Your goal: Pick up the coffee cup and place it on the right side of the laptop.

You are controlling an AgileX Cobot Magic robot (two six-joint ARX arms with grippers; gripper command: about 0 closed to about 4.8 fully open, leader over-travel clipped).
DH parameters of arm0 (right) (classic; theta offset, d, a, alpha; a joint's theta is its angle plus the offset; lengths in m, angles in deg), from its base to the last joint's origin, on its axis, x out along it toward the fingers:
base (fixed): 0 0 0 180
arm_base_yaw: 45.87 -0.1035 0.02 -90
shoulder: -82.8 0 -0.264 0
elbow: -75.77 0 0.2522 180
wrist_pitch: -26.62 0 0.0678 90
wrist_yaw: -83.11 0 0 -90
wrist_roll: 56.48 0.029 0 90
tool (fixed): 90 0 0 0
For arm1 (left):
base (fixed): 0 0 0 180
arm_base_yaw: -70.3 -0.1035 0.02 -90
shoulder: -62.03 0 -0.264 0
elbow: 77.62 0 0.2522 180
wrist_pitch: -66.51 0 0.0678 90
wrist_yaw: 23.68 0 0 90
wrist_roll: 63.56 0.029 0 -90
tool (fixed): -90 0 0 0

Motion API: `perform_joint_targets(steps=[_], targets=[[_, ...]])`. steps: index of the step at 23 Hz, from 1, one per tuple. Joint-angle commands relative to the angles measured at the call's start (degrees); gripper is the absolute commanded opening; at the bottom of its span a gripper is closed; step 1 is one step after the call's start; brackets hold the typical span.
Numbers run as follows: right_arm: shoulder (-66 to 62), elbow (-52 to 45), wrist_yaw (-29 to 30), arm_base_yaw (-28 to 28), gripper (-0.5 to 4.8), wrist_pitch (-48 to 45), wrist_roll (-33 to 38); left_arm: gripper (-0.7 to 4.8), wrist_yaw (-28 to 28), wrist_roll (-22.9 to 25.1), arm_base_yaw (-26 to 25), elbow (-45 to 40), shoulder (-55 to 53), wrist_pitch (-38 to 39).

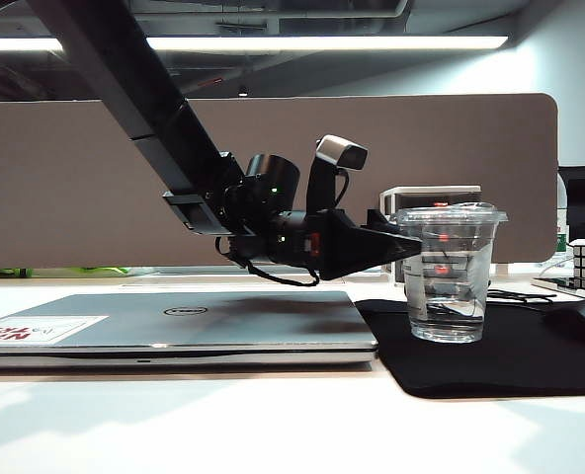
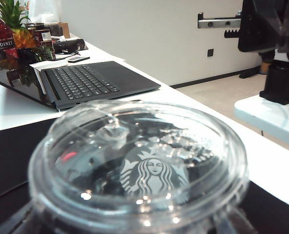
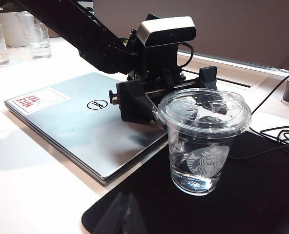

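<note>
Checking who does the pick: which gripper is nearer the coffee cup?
Left. The left gripper is open right at the coffee cup, fingers either side just below its lid. The right gripper is in view only at the bottom of its own wrist view.

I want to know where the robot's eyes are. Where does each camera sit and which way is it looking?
Exterior view: low at the table edge, facing the laptop, coffee cup and the left arm's open end effector.
Left wrist view: on the left arm, just above the cup's lid; its end effector shows at the bottom edge.
Right wrist view: raised to the side, looking down at the cup, black mat and left end effector; its own is seen at the bottom.
All three share the cup.
</note>
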Motion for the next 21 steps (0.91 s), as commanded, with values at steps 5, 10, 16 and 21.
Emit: perform_joint_targets(steps=[5, 10, 16, 21], targets=[[0.1, -0.4, 0.1, 0.0, -0.01, -0.5, -1.4, 4.79, -2.6, -1.9, -2.5, 0.2, 0.5, -0.2], [0.1, -0.4, 0.1, 0.0, -0.01, -0.6, -1.5, 4.79, -3.2, -3.2, -5.6, 0.2, 0.9, -0.3], [0.1, -0.4, -0.2, 0.0, -0.01, -0.6, -1.5, 4.79, -0.5, -9.8, -8.4, 0.1, 1.4, -0.1], [0.1, -0.4, -0.3, 0.0, -0.01, -0.6, -1.6, 4.79, -0.4, -9.8, -9.9, 0.2, 3.1, -0.2]])
